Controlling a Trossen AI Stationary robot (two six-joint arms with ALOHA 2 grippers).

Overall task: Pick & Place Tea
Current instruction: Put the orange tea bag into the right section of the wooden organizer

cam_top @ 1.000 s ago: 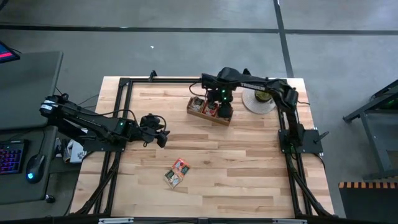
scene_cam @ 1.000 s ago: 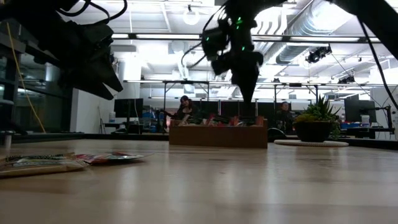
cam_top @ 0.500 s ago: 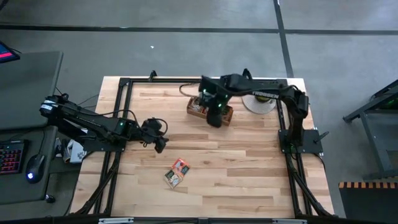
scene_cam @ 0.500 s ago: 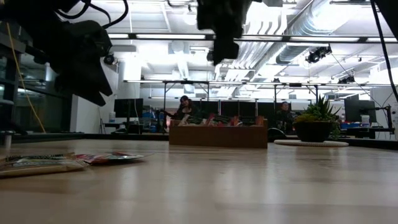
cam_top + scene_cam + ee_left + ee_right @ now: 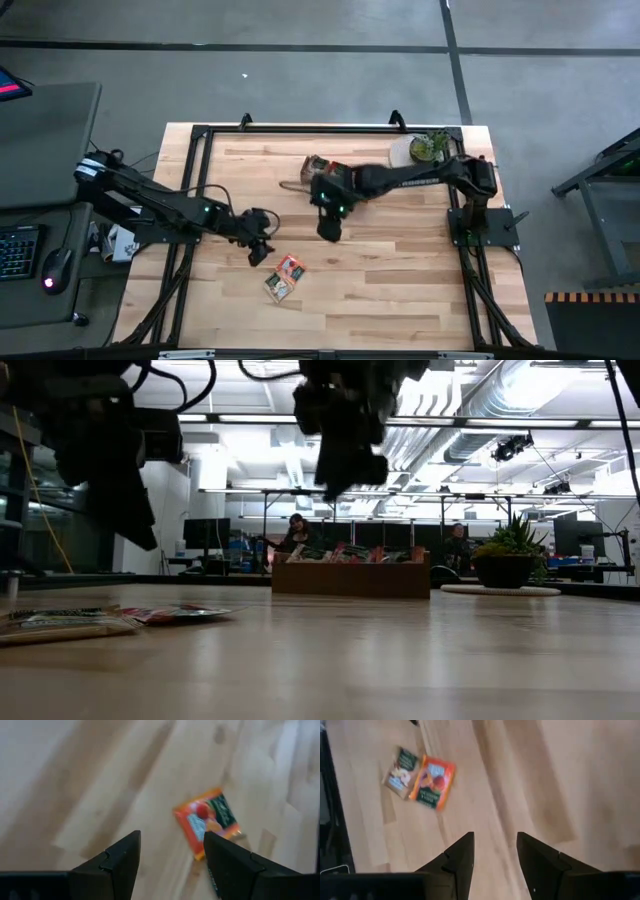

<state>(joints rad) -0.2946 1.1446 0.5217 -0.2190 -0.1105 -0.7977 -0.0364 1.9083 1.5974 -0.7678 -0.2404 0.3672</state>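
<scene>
Two tea sachets lie flat on the wooden table toward its near side, a red-orange one and a pale one beside it. The right wrist view shows both, red-orange and pale. My left gripper hovers open just left of them, and the red-orange sachet lies ahead of its fingers. My right gripper hangs open and empty above mid-table, between the sachets and the wooden tray. In the low view the tray holds more sachets standing on edge.
A potted plant stands on a white disc at the far right corner. Black frame rails run along the table's left, right and far sides. Bare wood lies between the tray and the sachets. People sit in the room beyond.
My right gripper has left the tray and swung toward the table's near edge and left, tipping as it went, and now hangs over mid-table. My left gripper has shifted a little toward the sachets, lower, and has turned. The sachets have not moved.
</scene>
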